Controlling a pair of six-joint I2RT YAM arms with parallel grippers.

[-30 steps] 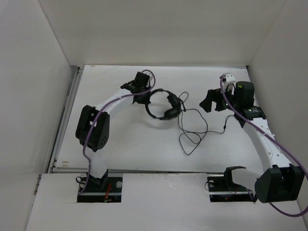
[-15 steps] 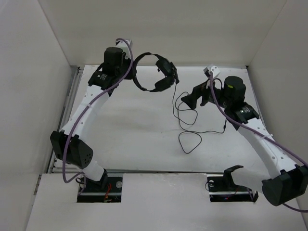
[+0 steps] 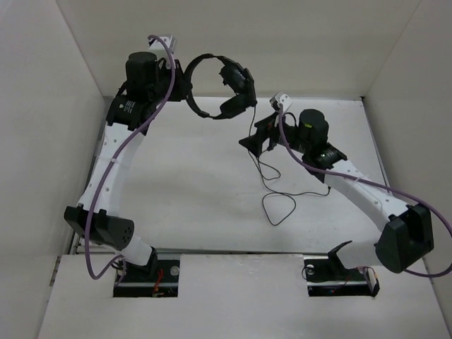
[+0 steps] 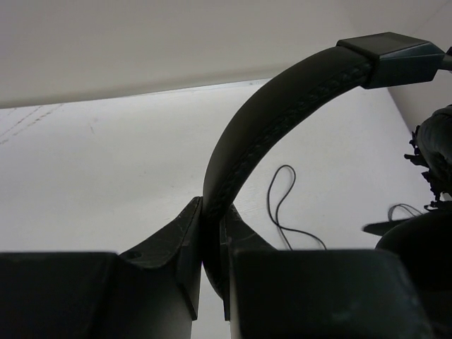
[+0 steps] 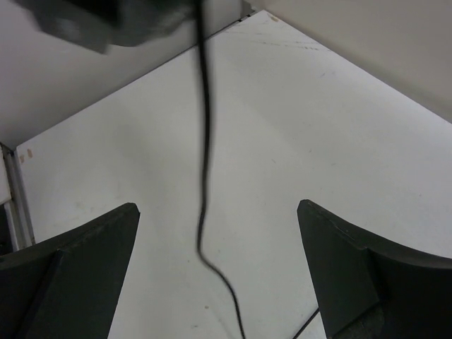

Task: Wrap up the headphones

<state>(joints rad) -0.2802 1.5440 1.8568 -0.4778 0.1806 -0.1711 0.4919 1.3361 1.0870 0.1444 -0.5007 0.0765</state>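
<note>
The black headphones (image 3: 222, 85) hang high above the back of the table. My left gripper (image 3: 182, 88) is shut on their curved headband (image 4: 282, 113), and the earcups (image 3: 239, 90) dangle to its right. The thin black cable (image 3: 272, 183) drops from the earcups and lies in loops on the table. My right gripper (image 3: 251, 141) is open just below the earcups. In the right wrist view the hanging cable (image 5: 204, 141) runs down between its spread fingers (image 5: 92, 244) without touching them. The cable's plugs do not show clearly.
White walls enclose the white table (image 3: 176, 183) at the left, back and right. A metal rail (image 3: 95, 183) runs along the table's left edge. Thick purple cables (image 3: 134, 127) trail along both arms.
My left arm has lifted the headphones higher and further left, pulling more cable off the table. My right gripper has moved left and up, under the earcups, around the hanging cable.
</note>
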